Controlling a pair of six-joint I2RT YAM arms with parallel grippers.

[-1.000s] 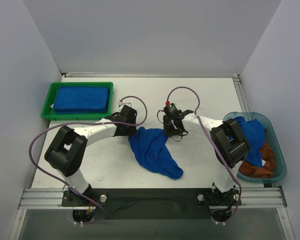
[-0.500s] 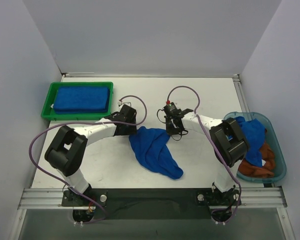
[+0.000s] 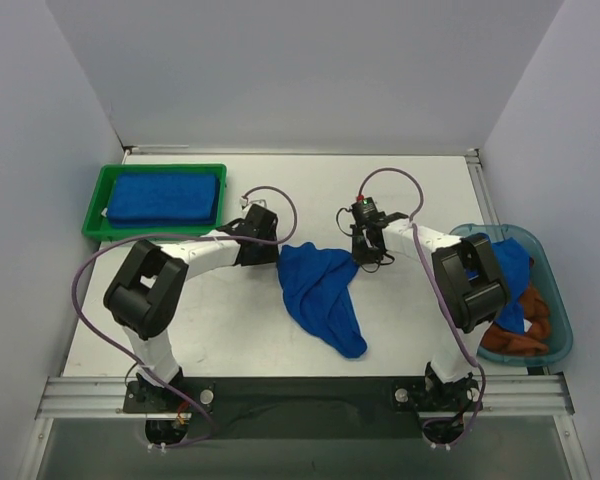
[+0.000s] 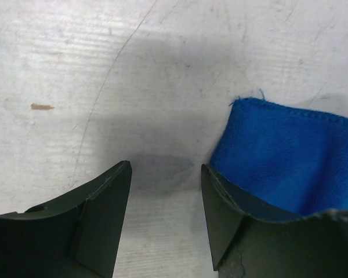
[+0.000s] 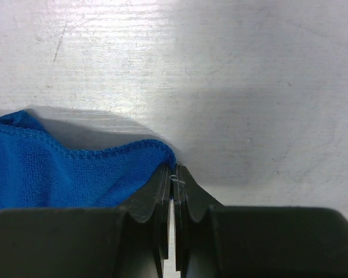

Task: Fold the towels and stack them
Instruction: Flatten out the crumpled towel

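The white surface (image 3: 400, 190) carries a teal bin (image 3: 564, 338) at the right edge, with a crumpled blue cloth (image 3: 510, 265) and a rust-brown towel (image 3: 520, 338) waiting in it. At far left, a green tray (image 3: 92, 205) holds one folded towel (image 3: 165, 197). Between the arms lies the loose blue towel (image 3: 320, 290), bunched and trailing towards the near side.

The step in hand looks like spreading it flat before folding. The right hand (image 5: 173, 174) is pressed together on the towel's far right corner hem. The left hand (image 4: 165, 174) stands spread over bare surface, with the towel's far left corner just outside its right finger.

Next, the left hand probably needs to shift right over that corner and close, so both can pull the far edge taut.
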